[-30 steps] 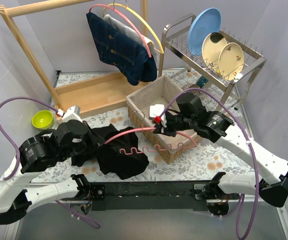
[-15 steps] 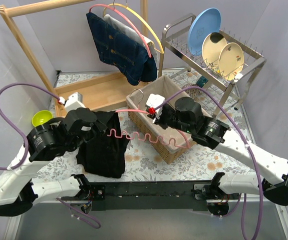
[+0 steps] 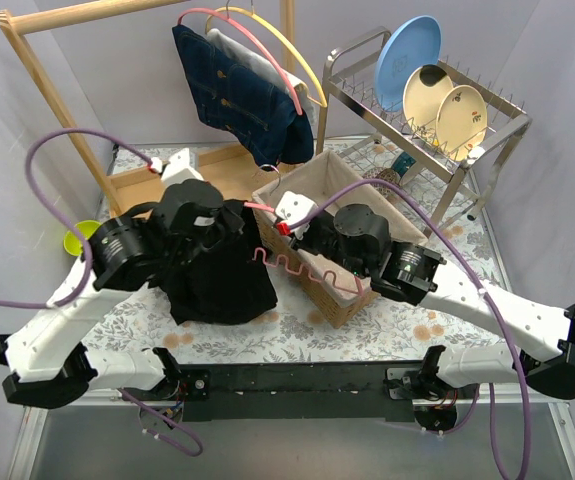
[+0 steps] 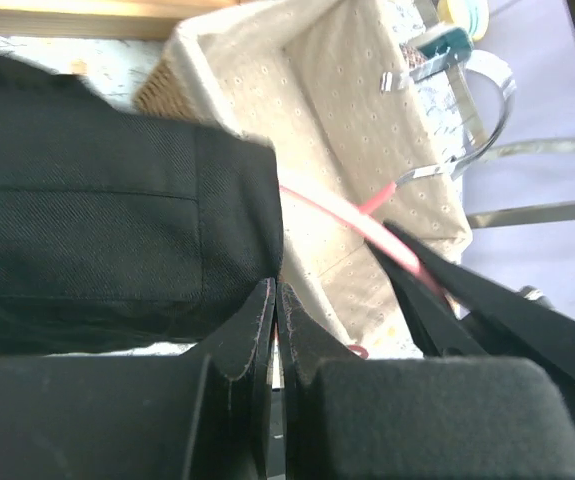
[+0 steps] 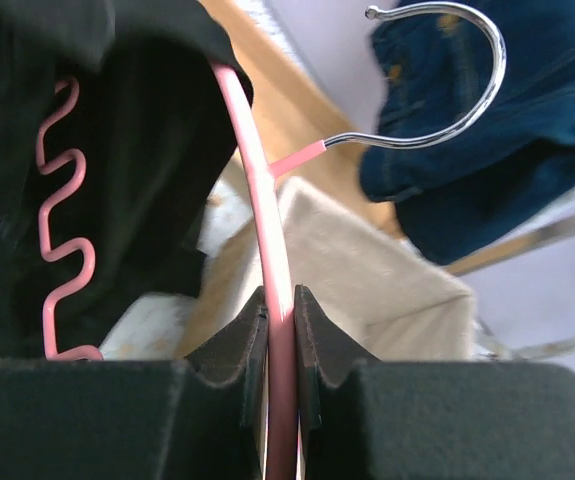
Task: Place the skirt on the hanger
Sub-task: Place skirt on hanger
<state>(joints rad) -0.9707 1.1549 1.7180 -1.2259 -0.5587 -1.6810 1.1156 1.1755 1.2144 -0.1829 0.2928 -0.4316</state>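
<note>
Here, left jaws pinch only the skirt (image 4: 117, 240) edge, right jaws clamp the hanger (image 5: 257, 200); a tug could slip cloth free.

Skirt (image 3: 217, 280) left of basket (image 3: 312, 180) — hanger (image 3: 285, 266) between, dish rack (image 3: 387, 118) behind.

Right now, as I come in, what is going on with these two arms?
The left gripper is shut on the edge of a black skirt and holds it up beside the wicker basket. The right gripper is shut on the arm of a pink hanger. One end of the hanger meets the skirt's top edge, but its wavy bar lies outside the cloth, so the skirt is not yet hung.
</note>
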